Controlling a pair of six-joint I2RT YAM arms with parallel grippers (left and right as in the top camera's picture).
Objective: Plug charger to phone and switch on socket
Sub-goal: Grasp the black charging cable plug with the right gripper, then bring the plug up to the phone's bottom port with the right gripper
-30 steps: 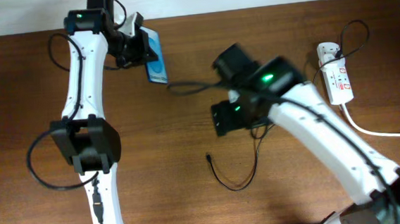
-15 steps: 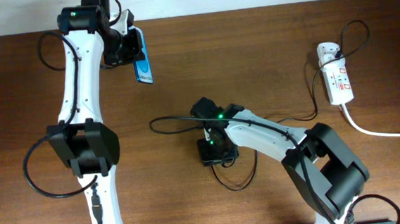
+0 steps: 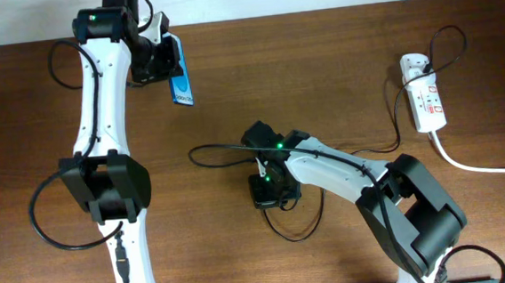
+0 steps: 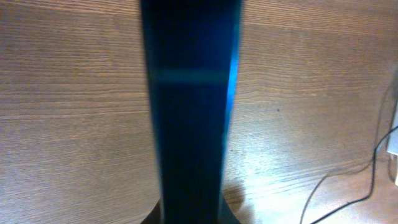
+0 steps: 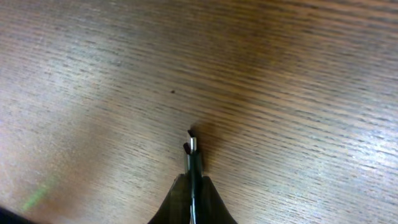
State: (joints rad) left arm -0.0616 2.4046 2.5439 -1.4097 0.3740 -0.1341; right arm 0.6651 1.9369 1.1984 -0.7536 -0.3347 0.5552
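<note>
The phone (image 3: 181,75), a slim slab with a blue screen, is held up on edge at the far left with my left gripper (image 3: 162,63) shut on it. In the left wrist view the phone (image 4: 189,112) is a dark blue band rising from my left gripper (image 4: 189,214) and hiding its jaws. My right gripper (image 3: 269,192) is low over the table's middle, shut on the charger's plug end. The metal plug tip (image 5: 192,146) pokes out past my right gripper (image 5: 193,180). The charger's thin black cable (image 3: 297,237) loops off towards the white socket (image 3: 428,102) at the far right.
A thick white cord (image 3: 477,166) leaves the socket towards the right edge. The white adapter (image 3: 412,63) sits at the socket's far end. A black arm cable (image 3: 217,148) arcs left of my right wrist. Bare brown wood lies between phone and plug.
My right arm swung down and left to the cable's plug end and its jaws shut on it. The left arm raised the phone slightly, then held still.
</note>
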